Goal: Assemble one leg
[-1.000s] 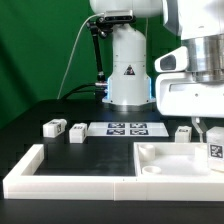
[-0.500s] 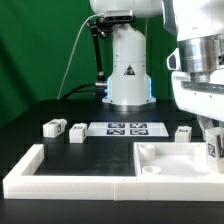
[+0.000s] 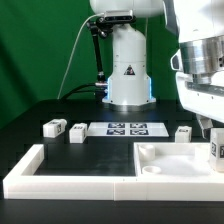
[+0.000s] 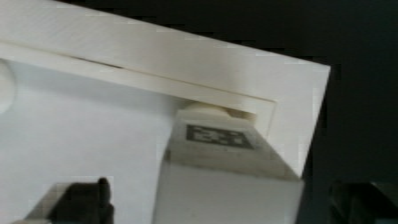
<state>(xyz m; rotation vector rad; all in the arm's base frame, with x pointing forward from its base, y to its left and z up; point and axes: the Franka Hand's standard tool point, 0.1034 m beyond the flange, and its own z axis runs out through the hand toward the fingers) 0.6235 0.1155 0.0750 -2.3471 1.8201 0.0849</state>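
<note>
Exterior view: the hand [image 3: 213, 138] has released one leg [image 3: 215, 150] upright at the square part's [image 3: 170, 160] corner, seemingly not yet seated. Three spare legs [image 3: 53, 127] remain on the table [image 3: 20, 135].

Gripper [image 3: 214, 138] open around leg [image 3: 216, 150] (tagged), over tray [image 3: 165, 168]

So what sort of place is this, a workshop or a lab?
Most likely a robotics lab bench: a green backdrop, a white robot arm standing on a black table, and the marker board lying flat with its printed tags.
</note>
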